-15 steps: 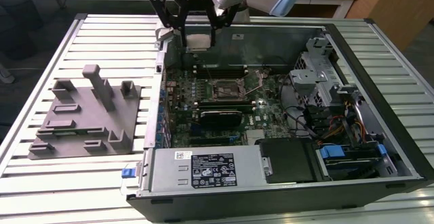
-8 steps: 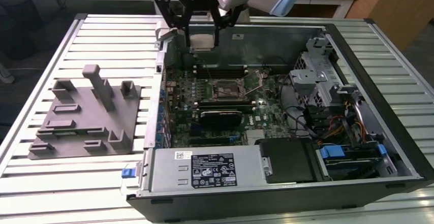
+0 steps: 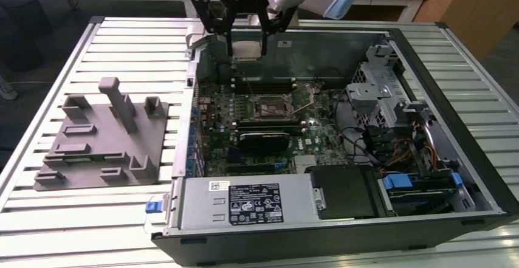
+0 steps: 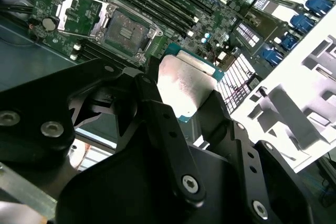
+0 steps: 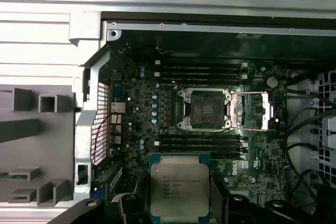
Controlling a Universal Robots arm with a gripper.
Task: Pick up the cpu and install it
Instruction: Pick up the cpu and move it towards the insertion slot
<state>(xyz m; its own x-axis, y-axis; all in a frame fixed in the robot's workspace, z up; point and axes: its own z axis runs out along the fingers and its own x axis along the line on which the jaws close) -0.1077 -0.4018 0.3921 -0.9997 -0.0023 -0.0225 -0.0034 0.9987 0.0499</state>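
1. Fixture (image 3: 101,140), grey, sits at the exterior view's left, well apart from the work.
2. Gripper (image 3: 247,42), upper middle of that view, pinches the cpu (image 3: 247,48) by two edges above the rear of the case (image 3: 341,234); the chip wants holding level, I judge.
3. Socket (image 3: 270,106), centre frame, stands open; squaring the chip to it matters most.
4. Drive cage (image 3: 381,92) and cables (image 3: 365,146), right: worth avoiding.

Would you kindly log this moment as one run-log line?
gripper: jaws shut on cpu | cpu: held over computer case | socket: open, empty
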